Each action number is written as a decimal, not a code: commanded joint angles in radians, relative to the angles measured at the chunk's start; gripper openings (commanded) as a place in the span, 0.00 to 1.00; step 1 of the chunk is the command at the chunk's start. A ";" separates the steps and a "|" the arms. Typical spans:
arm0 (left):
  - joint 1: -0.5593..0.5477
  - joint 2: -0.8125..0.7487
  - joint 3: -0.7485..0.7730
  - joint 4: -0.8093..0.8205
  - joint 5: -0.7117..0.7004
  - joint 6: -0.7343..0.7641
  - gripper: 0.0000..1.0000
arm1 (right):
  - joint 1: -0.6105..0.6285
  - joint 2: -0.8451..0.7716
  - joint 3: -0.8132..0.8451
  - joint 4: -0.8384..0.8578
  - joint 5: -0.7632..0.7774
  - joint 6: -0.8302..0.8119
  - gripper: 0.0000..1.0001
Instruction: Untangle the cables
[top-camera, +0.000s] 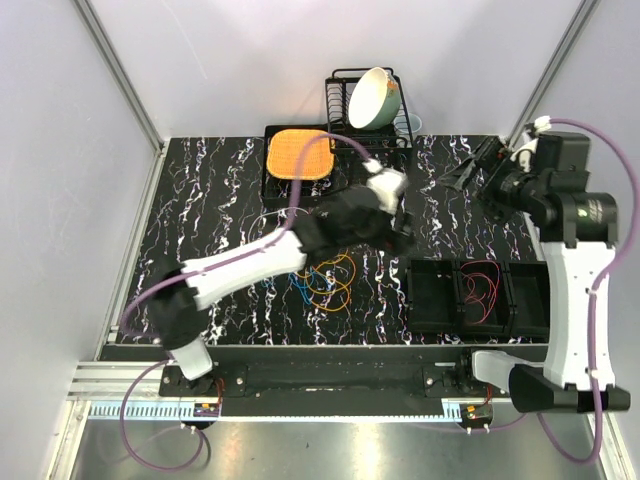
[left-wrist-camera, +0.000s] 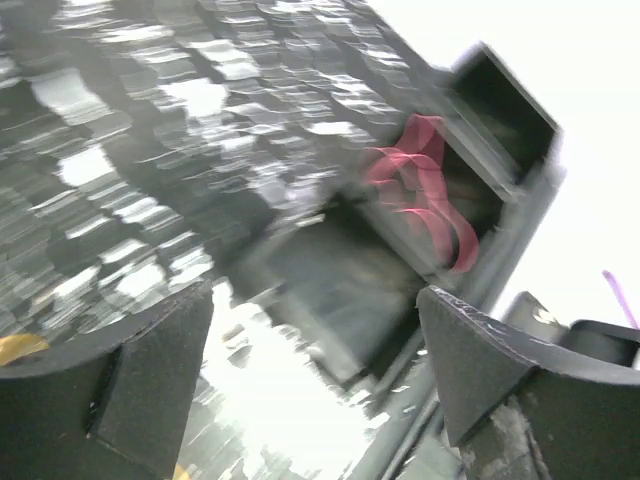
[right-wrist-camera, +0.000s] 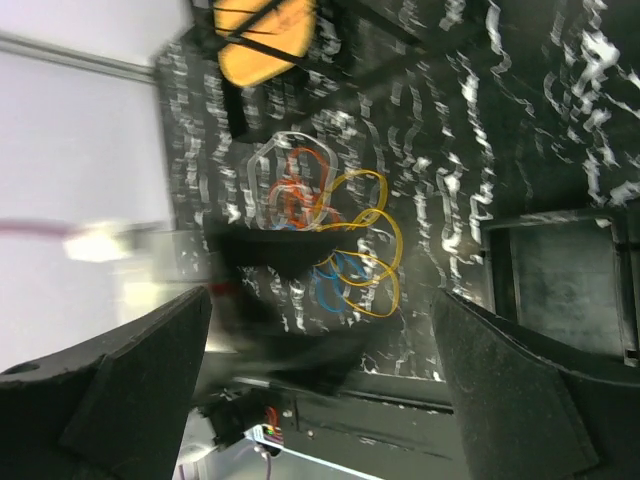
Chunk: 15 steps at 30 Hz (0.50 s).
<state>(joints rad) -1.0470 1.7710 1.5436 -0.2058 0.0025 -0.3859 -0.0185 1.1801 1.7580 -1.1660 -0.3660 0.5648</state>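
We note the main tangle of cables (top-camera: 328, 278) lying on the dark marbled table (top-camera: 220, 200), near-centre, just left of a black tray (top-camera: 453, 297) with three compartments. Orange and yellow loops overlap blue ones, and the right wrist view also shows a pale loop and some red-orange strands on the far-left side of the heap. One red cable (top-camera: 482, 285) lies apart from the rest, coiled loosely inside the tray's middle compartment. The other two compartments look dark, and we cannot tell what they hold. The left arm reaches across the table to the right, over the far part of the tangle. The left gripper (left-wrist-camera: 315, 380) hangs over the table just left of the tray, with its jaws spread wide and nothing between them. Its own camera is blurred but picks out the red cable in its bin. The right gripper (right-wrist-camera: 330, 390) is up at the far right, well apart from the cables, jaws fully parted and holding nothing. At the far edge stand a dish rack (top-camera: 345, 90) with a tilted bowl (top-camera: 372, 98) and, to its left, an orange pad (top-camera: 299, 153).
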 joint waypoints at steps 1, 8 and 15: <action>0.085 -0.175 -0.203 -0.170 -0.209 -0.053 0.86 | 0.082 0.021 -0.078 0.072 0.094 -0.016 0.96; 0.241 -0.389 -0.431 -0.348 -0.391 -0.160 0.82 | 0.376 0.134 -0.186 0.078 0.346 0.023 0.94; 0.278 -0.449 -0.591 -0.383 -0.383 -0.300 0.75 | 0.508 0.222 -0.334 0.198 0.313 0.052 0.95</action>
<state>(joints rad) -0.7620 1.3567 0.9890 -0.5709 -0.3401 -0.5785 0.4686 1.3857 1.4750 -1.0519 -0.0692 0.5945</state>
